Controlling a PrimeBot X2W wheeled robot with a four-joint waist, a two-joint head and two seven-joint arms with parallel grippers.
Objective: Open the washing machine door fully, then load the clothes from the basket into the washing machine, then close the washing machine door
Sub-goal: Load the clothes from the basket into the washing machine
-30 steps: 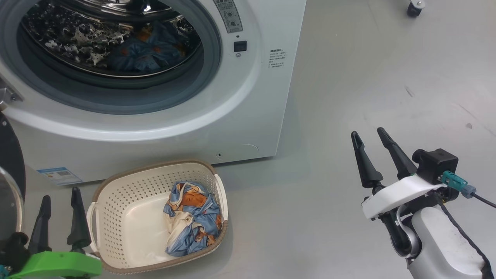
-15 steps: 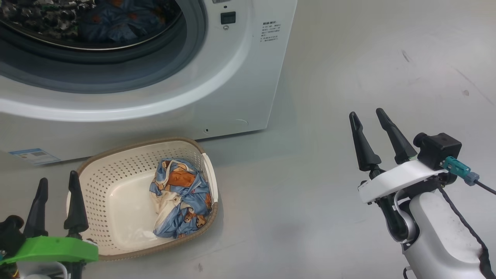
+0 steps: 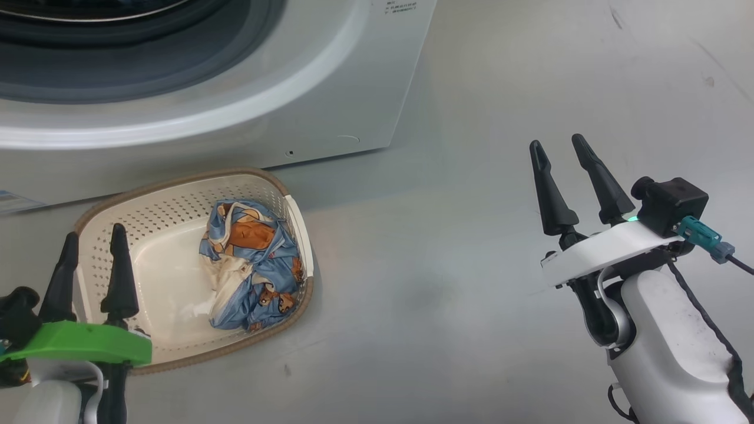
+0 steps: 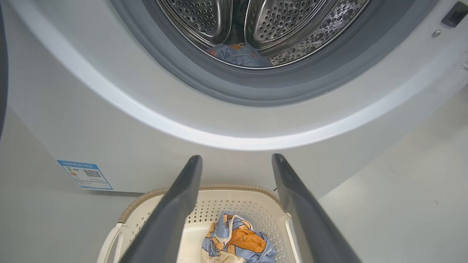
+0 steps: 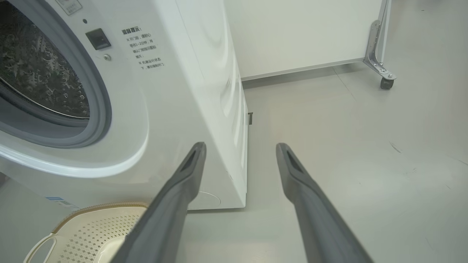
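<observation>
The white washing machine (image 3: 330, 94) stands at the top left with its drum mouth uncovered; a blue garment (image 4: 239, 56) lies inside the steel drum. Its door is out of view apart from a dark edge at the left of the left wrist view. On the floor in front sits the cream basket (image 3: 106, 229), holding a bundle of blue clothes (image 3: 250, 265) with orange and cream patches. My left gripper (image 3: 91, 235) hovers open and empty over the basket's left end. Off to the right, my right gripper (image 3: 559, 150) is open and empty above bare floor.
Grey floor (image 3: 471, 176) stretches to the right of the machine. A white panel on a caster wheel (image 5: 384, 82) stands farther back on the right. A blue label (image 4: 85, 175) marks the machine's lower left corner.
The head camera has tilted down, so the machine and basket have shifted up and left in the picture. Both grippers stay open.
</observation>
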